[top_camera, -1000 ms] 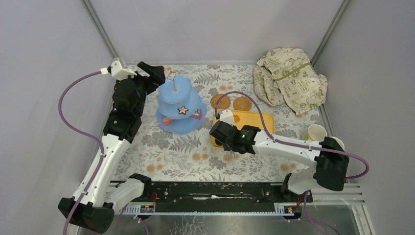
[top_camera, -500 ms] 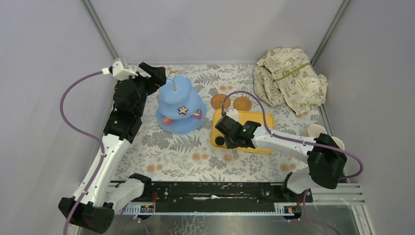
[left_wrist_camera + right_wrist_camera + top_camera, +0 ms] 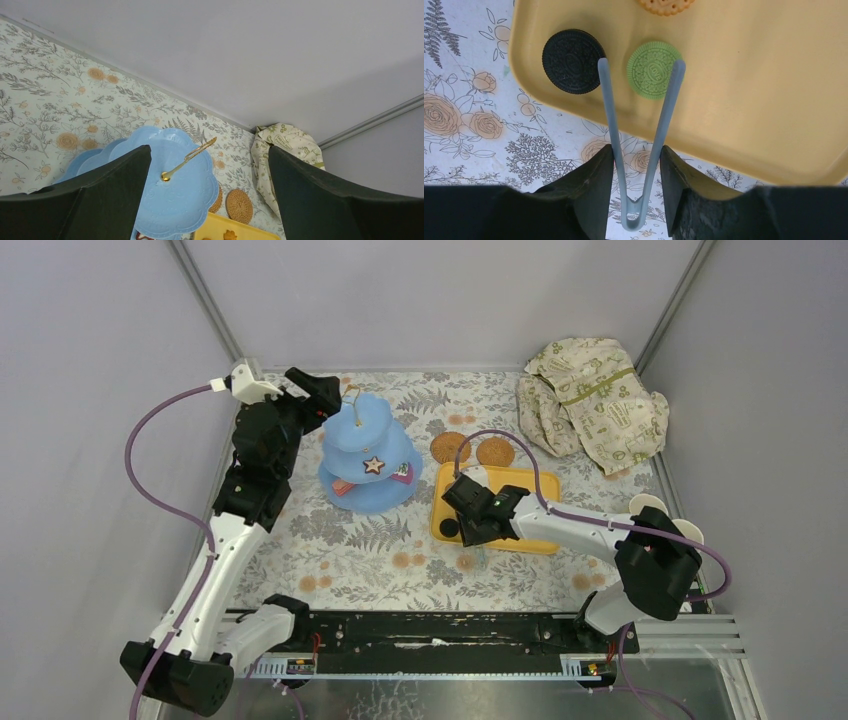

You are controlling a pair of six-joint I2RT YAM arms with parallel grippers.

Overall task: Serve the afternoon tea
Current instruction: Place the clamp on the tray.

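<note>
Floral tabletop (image 3: 469,125) below, the right gripper (image 3: 635,152) clamps pale tongs (image 3: 610,110) whose spread tips bracket a green biscuit (image 3: 651,67) beside a black biscuit (image 3: 571,60) at the yellow tray's (image 3: 749,100) near-left corner, while the left gripper (image 3: 209,152) gapes wide above the light-blue three-tier stand (image 3: 187,197) toward the far-left corner.

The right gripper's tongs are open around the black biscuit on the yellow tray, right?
No. The right wrist view shows the tongs in the right gripper open around the green biscuit on the yellow tray; the black biscuit lies beside them.
</note>
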